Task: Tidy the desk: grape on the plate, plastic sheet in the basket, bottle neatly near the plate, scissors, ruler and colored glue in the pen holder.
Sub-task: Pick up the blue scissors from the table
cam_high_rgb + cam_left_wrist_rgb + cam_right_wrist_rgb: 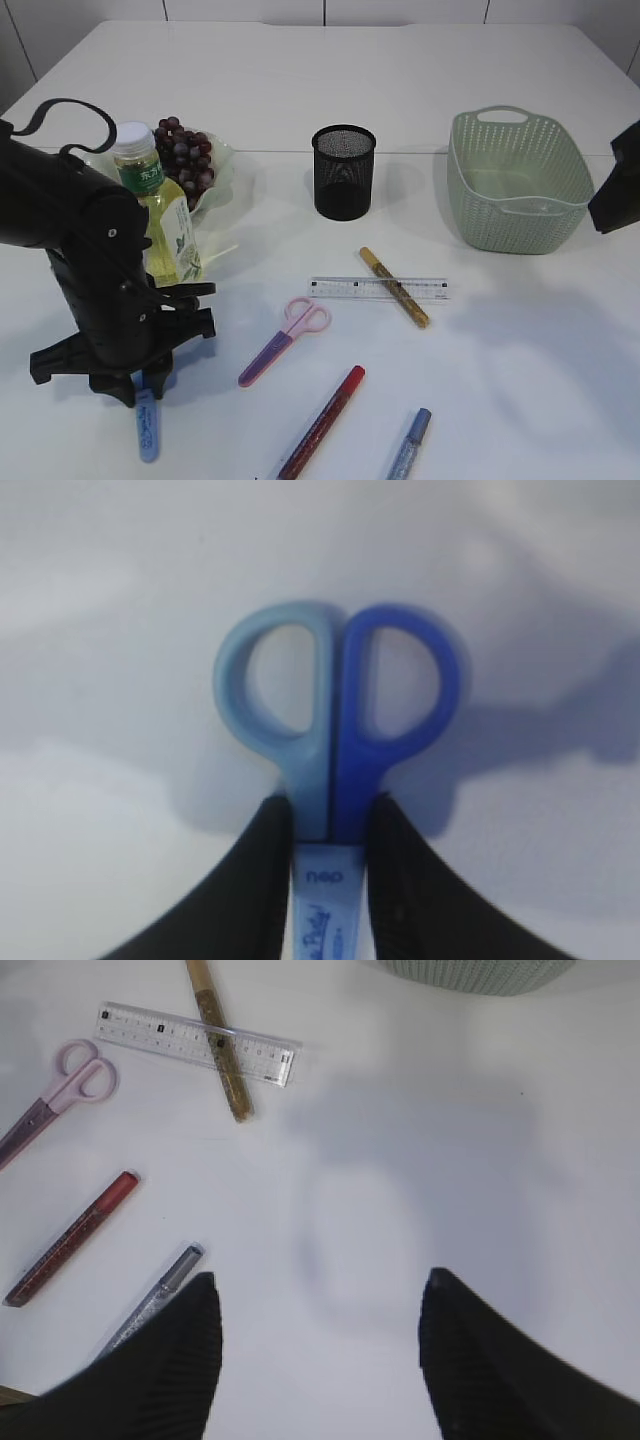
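The white table (300, 90) carries everything, and the biggest thing on it is the pale green basket (520, 185) at the far right. The left arm stands at the near left, its gripper (330, 840) closed on the blue scissors (335, 710) just below the two handle rings, the blade end lying on the table. Behind that arm stands the bottle (160, 205) of yellow liquid, upright, touching the clear plastic sheet (222, 170) on which the dark grapes (183, 158) sit. The black mesh pen holder (343, 170) stands at the far middle. Nearer lies the clear ruler (380, 289), with the gold glue pen (394, 287) lying slantwise across it. The pink scissors (285, 340) lie just left of the ruler, the red glue pen (322, 420) and the silver-blue glue pen (408, 444) at the near edge. The right gripper (320, 1330) hangs with jaws wide apart over bare table, holding nothing.
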`<move>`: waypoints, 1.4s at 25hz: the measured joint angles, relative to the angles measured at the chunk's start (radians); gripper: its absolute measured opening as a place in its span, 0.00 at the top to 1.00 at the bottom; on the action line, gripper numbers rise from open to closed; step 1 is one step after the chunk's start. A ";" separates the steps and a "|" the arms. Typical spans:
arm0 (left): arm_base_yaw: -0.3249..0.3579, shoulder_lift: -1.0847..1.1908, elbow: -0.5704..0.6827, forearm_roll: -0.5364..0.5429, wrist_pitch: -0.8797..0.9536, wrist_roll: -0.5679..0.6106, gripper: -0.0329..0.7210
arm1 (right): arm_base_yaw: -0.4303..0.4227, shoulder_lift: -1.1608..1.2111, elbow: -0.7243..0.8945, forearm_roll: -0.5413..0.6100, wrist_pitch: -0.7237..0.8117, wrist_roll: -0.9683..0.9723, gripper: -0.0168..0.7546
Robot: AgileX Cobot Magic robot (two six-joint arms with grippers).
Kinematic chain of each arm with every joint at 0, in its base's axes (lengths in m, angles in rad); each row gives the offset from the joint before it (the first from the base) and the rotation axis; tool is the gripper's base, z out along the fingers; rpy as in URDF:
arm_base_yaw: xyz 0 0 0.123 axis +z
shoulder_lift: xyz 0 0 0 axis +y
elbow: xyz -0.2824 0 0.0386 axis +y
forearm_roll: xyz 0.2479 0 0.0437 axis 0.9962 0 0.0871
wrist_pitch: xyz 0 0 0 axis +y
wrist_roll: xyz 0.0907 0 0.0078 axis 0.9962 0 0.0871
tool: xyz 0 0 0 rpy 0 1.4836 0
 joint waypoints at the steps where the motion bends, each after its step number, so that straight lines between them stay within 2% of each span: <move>1: 0.000 0.000 0.000 0.002 0.007 0.010 0.73 | 0.000 0.000 0.000 0.000 0.000 0.000 0.34; 25: 0.000 -0.070 0.006 0.002 -0.001 0.068 0.73 | 0.000 0.000 0.000 0.000 0.000 0.000 0.34; 35: 0.000 -0.101 0.008 0.002 -0.002 0.159 0.73 | 0.000 0.000 0.000 0.000 -0.002 0.000 0.34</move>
